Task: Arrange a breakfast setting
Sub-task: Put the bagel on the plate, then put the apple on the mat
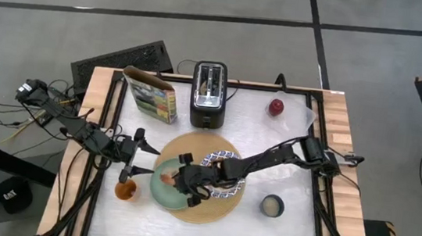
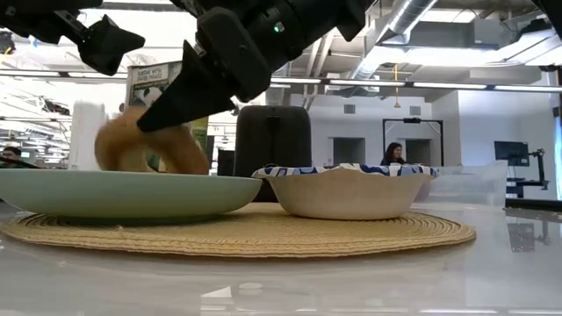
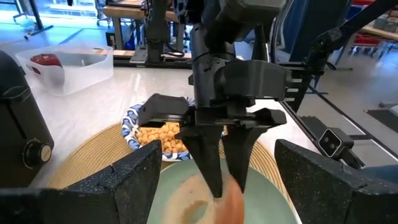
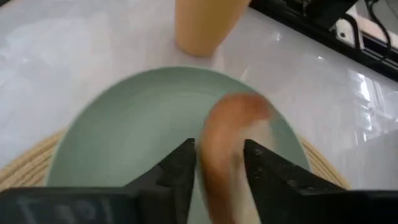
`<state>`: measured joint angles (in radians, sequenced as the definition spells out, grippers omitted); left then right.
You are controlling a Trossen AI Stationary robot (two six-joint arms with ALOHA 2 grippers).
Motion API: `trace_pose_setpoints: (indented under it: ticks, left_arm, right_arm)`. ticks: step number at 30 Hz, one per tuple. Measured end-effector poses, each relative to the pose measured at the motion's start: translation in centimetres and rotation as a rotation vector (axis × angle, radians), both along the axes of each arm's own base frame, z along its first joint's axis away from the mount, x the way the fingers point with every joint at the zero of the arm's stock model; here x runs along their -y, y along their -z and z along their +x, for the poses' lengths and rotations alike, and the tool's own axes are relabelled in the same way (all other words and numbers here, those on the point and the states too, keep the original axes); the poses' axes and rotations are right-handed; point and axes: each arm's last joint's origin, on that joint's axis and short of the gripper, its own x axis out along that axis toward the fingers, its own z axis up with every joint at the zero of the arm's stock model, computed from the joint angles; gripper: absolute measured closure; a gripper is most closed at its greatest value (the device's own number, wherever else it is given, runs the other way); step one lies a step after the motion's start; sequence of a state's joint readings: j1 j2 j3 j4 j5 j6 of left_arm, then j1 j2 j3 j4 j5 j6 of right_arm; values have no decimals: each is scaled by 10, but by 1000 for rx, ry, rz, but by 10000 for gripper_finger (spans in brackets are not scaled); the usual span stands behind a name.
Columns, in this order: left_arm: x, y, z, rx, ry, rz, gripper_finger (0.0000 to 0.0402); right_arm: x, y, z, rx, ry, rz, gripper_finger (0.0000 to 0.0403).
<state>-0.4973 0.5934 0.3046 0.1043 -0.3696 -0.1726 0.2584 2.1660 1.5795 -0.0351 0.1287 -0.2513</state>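
Observation:
The bagel point(image 4: 227, 134) stands on edge over the pale green plate point(image 1: 162, 192), which lies on the round tan mat point(image 1: 209, 210) beside the blue-and-white bowl point(image 1: 227, 184) holding cereal. My right gripper point(image 1: 187, 183) is opening around the bagel. My left gripper point(image 1: 145, 149) is open and empty just left of the plate, facing it. The orange-drink glass point(image 1: 125, 191) stands off the mat on the left, the dark mug point(image 1: 271, 207) on the right. The red apple point(image 1: 276, 107) sits at the far right. The spoon is not in view. My right gripper's two fingers are parting around the bagel's ring point(image 4: 217, 155), one finger point(image 4: 181, 171) at each flat face. The fingers slant down from the table's right side. The bagel stands tilted on edge, its lower rim point(image 2: 132, 167) down at the plate.
The black toaster point(image 1: 209, 94) and the panda-printed cereal box point(image 1: 151, 94) stand at the table's far side. The apple lies in a clear tub point(image 3: 68, 68). People and desks show in the room beyond point(image 2: 393, 154).

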Motion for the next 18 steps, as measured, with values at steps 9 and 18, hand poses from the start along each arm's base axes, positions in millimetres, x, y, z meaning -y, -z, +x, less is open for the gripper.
trace_pose_setpoints:
  ticks: [9, 18]
  left_arm:
    - [0, 1, 0, -10, -1, 1, 107]
    - [0, 1, 0, -9, -2, -4, 107]
  right_arm:
    - [-12, -14, -3, 16, -26, 4, 151]
    - [-9, -87, -35, -62, 64, 122, 148]
